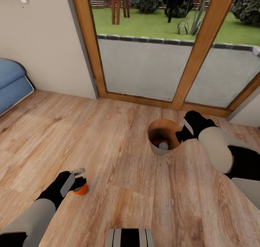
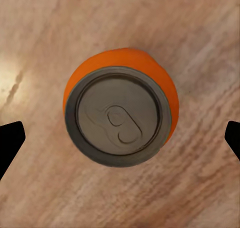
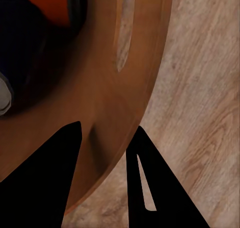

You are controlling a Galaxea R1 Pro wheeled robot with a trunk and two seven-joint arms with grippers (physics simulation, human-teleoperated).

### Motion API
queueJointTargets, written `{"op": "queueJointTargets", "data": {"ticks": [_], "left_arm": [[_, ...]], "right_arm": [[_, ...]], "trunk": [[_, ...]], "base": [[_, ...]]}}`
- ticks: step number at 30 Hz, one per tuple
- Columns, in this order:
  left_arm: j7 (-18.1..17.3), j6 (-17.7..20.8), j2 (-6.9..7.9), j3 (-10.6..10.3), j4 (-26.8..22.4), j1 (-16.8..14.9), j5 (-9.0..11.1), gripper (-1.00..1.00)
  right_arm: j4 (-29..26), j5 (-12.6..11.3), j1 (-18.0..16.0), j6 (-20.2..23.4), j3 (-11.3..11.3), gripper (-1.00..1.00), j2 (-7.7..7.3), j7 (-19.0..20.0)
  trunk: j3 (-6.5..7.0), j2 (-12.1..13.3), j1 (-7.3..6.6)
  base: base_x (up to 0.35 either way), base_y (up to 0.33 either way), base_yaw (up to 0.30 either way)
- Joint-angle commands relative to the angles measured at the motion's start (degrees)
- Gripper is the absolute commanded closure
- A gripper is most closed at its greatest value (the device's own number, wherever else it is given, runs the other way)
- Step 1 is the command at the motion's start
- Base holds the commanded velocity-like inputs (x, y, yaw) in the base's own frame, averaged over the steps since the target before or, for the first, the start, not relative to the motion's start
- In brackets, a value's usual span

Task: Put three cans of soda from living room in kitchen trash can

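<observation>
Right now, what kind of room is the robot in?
Likely a living room: light wood-plank floor, wood-framed glass doors onto a garden, and a blue sofa's edge along the wall.

I'm looking down on a light wood-plank floor (image 1: 119, 160) that fills the lower frame. Across the top run wood-framed glass doors (image 1: 144, 59), showing grey paving, a green lawn and dark shrubs outside. A pale beige wall (image 1: 47, 41) takes the upper left, and the edge of a blue sofa (image 1: 12, 82) pokes in at the left edge.
</observation>
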Motion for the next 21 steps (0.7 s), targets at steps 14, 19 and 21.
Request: {"op": "queueJointTargets", "data": {"ticks": [14,19,21], "left_arm": [[-0.08,-0.03,-0.03,0.00,-0.01,0.01,0.00,-1.00],[-0.09,-0.03,-0.07,0.00,-0.01,0.01,0.00,-1.00],[-0.12,-0.03,-0.08,0.00,-0.01,0.01,0.00,-1.00]], "right_arm": [[-0.06,-0.80,0.05,0.02,-0.29,1.00,0.01,0.07],[-0.03,-0.77,0.06,0.02,-0.29,1.00,0.07,-0.15],[-0.03,-0.77,0.06,0.02,-0.29,1.00,0.07,-0.22]], "trunk": [[-0.28,-0.01,-0.01],[-0.28,-0.01,-0.01],[-0.28,-0.01,-0.01]], "base": [[0.083,0.000,0.000],[0.104,0.000,0.000],[0.037,0.000,0.000]]}}
